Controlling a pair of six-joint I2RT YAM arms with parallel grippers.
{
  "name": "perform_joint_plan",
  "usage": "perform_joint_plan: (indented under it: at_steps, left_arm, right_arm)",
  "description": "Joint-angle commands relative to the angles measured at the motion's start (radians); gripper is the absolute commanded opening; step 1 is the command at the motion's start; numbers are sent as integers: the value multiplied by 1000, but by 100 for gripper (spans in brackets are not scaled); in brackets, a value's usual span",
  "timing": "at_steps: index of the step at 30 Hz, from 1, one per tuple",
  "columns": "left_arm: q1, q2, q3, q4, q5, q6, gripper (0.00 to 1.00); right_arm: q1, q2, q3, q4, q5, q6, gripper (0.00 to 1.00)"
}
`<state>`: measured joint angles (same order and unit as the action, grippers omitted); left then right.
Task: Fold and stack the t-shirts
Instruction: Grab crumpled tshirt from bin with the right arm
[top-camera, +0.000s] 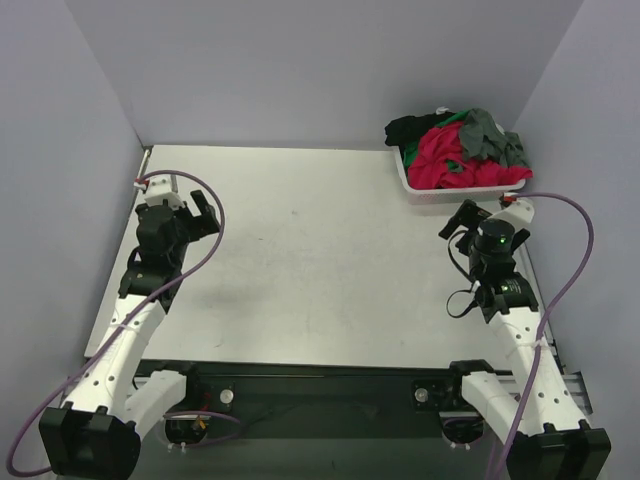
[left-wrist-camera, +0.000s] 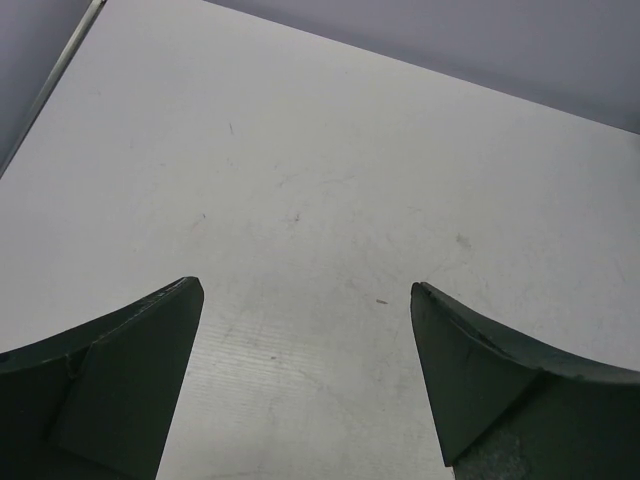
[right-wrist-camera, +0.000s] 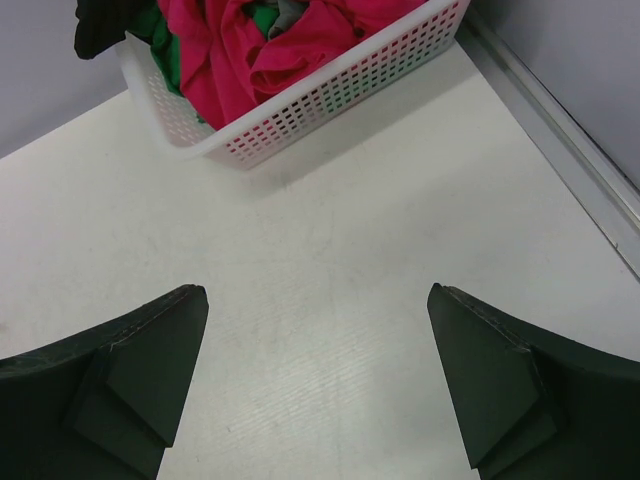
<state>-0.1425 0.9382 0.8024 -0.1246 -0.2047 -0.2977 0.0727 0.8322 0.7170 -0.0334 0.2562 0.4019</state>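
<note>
ITEM: t-shirts, heaped unfolded in a white basket at 1 o'clock on the table, against the far right corner. None is laid out, folded or stacked.

- Crimson-red shirt: one seen, uppermost and largest in the heap.
- Green shirt: one counted, shown in patches under and beside the red.
- Grey shirt: one, draped at the 2 o'clock side of the heap.
- Black shirt: one, hanging over the 10 o'clock corner of the rim.
- Total: four colours. Whether more lie buried cannot be told.

HOLDERS: basket, one; table, one.

PINCERS: two.
- Right gripper: jaws spread wide, nothing held, just short of the basket, which lies at 11 o'clock in its wrist view.
- Left gripper: jaws spread wide, nothing held, above bare table at 9 o'clock, well apart from the shirts.

HANDLING NOTE (judged): the step in hand is taken to be drawing the first shirt.
- The red is best pinched by the right gripper at a single top fold.
- It is best lifted straight up until it is freed of the green.
- It is then carried toward mid-table.
- There a second corner can be taken by the left gripper for spreading.
- A deep bite is to be avoided, lest two shirts or the basket be dragged.
</note>
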Motion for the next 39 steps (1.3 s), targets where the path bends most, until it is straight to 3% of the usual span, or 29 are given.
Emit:
perform_joint_plan:
  at_steps: [1, 7, 12, 20, 25, 33, 39]
  left_arm:
    - [1, -22, -2, 40, -15, 15, 97]
    - [1, -85, -68, 111, 74, 43, 97]
    - [3, -44, -52, 126, 93, 48, 97]
    - [1, 20, -29, 89, 88, 46, 97]
    - [3, 4, -42, 106, 117, 40, 97]
    - [3, -12, -45, 108, 126, 37, 97]
    - [3, -19, -51, 111, 134, 32, 97]
  right_arm:
    - [4, 5, 41, 12, -12, -18, 100]
    - [19, 21, 50, 24, -46, -80, 99]
    - [114, 142, 216, 21, 41, -138, 99]
    - [99, 640, 735, -161, 0, -143, 98]
    - [-17, 948, 1039, -235, -202, -84, 92]
    - [-54, 1330, 1387, -290, -301, -92, 89]
    - [-70, 1475, 1535, -301, -293, -78, 87]
